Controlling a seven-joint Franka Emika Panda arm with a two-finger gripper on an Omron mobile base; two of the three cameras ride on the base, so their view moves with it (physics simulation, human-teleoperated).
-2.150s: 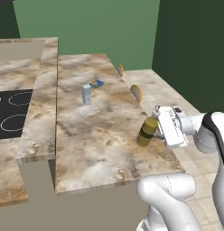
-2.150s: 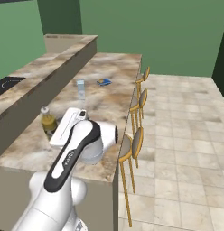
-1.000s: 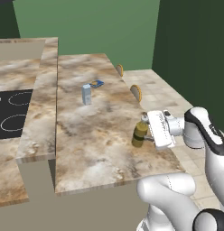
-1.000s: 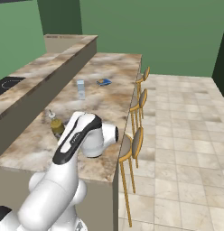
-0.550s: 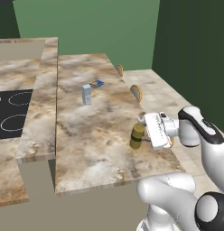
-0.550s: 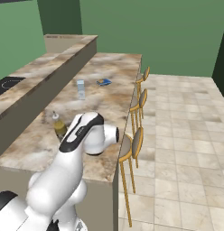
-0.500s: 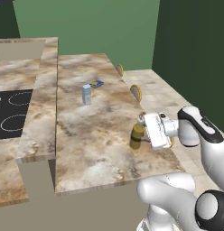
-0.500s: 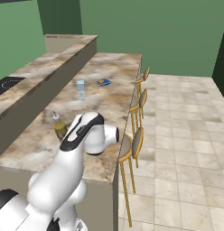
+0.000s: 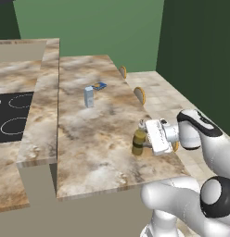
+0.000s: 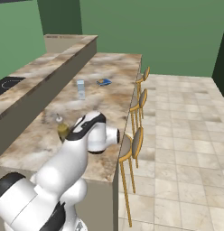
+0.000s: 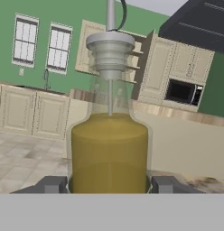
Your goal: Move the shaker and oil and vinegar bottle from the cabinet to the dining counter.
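The oil and vinegar bottle, olive-yellow with a pale stopper, is held upright near the right edge of the dining counter. Its base is a little above the marbled top. My gripper reaches it from the right and is shut on its body. In the hand view my gripper has a fingertip pressed against each side of the bottle. From the right base view the bottle peeks out from behind my arm. Far across the room hangs the beige cabinet, one door open. The shaker is out of view.
A pale blue-grey carton stands mid-counter, and a small blue thing lies beyond it. Round wooden stools line the counter's right side. A raised marbled ledge and a black cooktop lie to the left.
The gripper has brought the bottle down and a little leftward over the counter top. In the last half second it has barely moved.
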